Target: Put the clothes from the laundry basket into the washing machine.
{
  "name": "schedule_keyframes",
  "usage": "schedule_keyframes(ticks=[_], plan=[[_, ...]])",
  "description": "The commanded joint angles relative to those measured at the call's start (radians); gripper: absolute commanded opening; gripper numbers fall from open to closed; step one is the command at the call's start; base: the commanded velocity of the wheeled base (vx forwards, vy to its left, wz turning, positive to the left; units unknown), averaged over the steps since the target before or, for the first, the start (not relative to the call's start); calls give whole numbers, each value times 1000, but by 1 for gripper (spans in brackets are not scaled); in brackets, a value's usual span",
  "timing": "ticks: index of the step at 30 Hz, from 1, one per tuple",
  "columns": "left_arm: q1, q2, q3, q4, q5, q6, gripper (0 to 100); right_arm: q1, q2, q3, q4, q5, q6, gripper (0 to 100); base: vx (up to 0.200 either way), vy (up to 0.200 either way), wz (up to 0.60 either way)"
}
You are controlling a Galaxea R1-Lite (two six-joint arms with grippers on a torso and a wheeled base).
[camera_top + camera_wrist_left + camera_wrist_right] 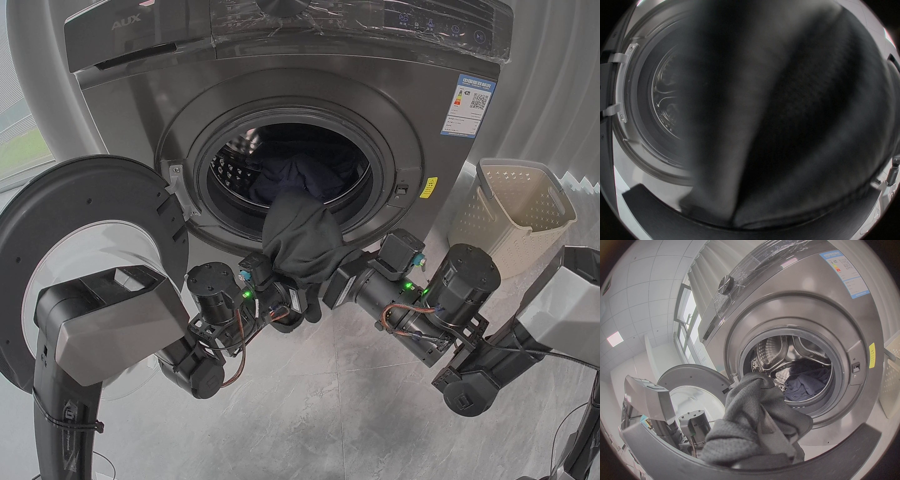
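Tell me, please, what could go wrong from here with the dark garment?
1. The dark garment hangs at the opening's lower lip, not yet inside the drum; released here, it may drop to the floor.
2. It drapes over the ends of the left arm and right arm, so it could snag and be dragged back out.
3. The open door sits close beside the left arm; a wide swing might hit it.

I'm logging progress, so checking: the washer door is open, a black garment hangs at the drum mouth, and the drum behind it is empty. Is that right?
Not quite. The drum is not empty: a dark blue garment lies inside it, as the right wrist view shows. The rest holds: the door is open, and the black garment hangs at the drum mouth.
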Motion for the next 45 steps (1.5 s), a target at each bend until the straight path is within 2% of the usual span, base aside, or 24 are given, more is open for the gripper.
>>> schedule_keyframes(ticks=[1,6,7,10,14,15,18,21,23,24,26,27,28,29,30,33,36,40,45], plan=[[11,2,-7,-1,2,0,0,-13,-8,2,-1,-8,4,0,0,0,0],[16,-52,-4,-1,35,-26,0,-66,0,12,8,-31,17,0,0,0,0],[16,-81,4,-1,40,-39,0,-87,9,17,10,-34,18,0,0,0,0],[16,-136,21,-1,39,-45,0,-113,45,23,7,-34,18,0,0,0,0],[15,-176,45,-1,37,-45,0,-110,52,28,5,-34,18,0,0,0,0],[15,-176,45,-1,37,-45,0,-101,51,34,5,-34,18,100,0,0,0],[15,-190,73,-3,39,-34,0,-76,37,61,7,-29,15,100,0,0,0],[8,-261,161,-3,54,-43,0,-56,-23,221,8,-1,-14,100,0,0,0],[8,-288,184,-3,57,-45,0,-52,-37,262,2,18,-26,100,0,0,0],[11,-334,234,-1,58,-56,0,-49,-73,370,0,68,-51,100,0,0,0],[13,-354,260,-3,58,-59,0,-49,-101,413,0,89,-63,100,0,0,0],[11,-399,319,-1,58,-60,0,-47,-147,488,5,126,-78,100,0,0,0],[11,-399,319,-1,58,-60,0,-47,-147,488,5,126,-78,100,0,0,0],[8,-428,372,-1,58,-57,0,-46,-185,552,4,158,-91,100,0,0,0],[5,-434,398,-1,62,-54,0,-46,-199,577,5,169,-94,100,0,0,0],[2,-448,467,-3,66,-40,0,-55,-210,607,4,178,-95,100,0,0,0],[2,-474,526,-1,62,-40,0,-69,-202,609,4,175,-94,100,0,0,0],[10,-474,546,-3,63,-31,0,-121,-181,601,0,172,-92,100,0,0,0],[15,-471,585,-3,62,-25,0,-181,-179,572,-1,135,-88,100,0,0,0]])
